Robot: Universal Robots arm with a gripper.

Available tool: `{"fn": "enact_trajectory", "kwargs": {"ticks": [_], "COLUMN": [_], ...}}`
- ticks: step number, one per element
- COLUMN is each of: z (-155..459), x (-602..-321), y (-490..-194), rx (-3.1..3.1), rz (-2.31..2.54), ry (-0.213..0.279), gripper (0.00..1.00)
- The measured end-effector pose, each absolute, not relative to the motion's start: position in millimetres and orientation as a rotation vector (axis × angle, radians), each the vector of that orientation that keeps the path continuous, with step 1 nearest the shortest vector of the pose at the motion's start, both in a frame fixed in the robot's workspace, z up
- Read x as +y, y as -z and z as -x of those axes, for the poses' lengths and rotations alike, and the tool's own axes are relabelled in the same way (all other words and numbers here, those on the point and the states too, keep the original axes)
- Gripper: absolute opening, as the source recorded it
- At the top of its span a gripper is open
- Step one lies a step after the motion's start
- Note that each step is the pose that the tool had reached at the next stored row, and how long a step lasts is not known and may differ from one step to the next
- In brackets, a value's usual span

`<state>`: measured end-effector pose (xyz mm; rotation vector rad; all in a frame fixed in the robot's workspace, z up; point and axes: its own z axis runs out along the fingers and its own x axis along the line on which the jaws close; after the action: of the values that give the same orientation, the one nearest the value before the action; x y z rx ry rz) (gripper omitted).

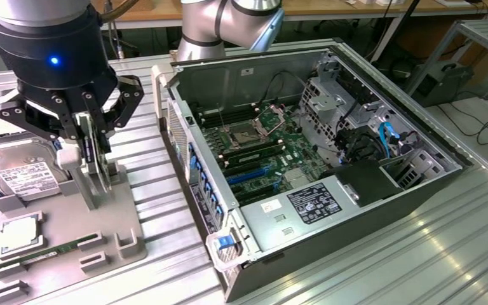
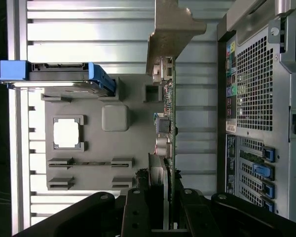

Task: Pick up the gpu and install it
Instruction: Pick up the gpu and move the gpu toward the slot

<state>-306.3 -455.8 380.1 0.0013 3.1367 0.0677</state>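
Gripper (image 1: pixel 91 151) clamped on gpu (image 1: pixel 97 181) top edge. Card upright, directly beneath, long axis along jaw gap, foot at gray holder (image 1: pixel 66 219). Case (image 1: pixel 227 70) toward exterior view's right.

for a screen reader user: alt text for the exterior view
The end effector grips the gpu, standing edge-on in a grey fixture at the exterior view's left; an open computer case lies at its right, motherboard exposed.

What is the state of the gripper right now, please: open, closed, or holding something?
Gripper: closed on the gpu, which stands upright in the grey holder.
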Motion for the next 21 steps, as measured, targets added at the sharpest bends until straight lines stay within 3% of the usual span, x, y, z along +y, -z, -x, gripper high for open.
{"fn": "enact_trajectory", "kwargs": {"ticks": [21], "z": [306], "x": [-456], "y": [-397], "rx": [3.137], "rz": [0.038], "ry": [-0.068], "gripper": [0.28]}}
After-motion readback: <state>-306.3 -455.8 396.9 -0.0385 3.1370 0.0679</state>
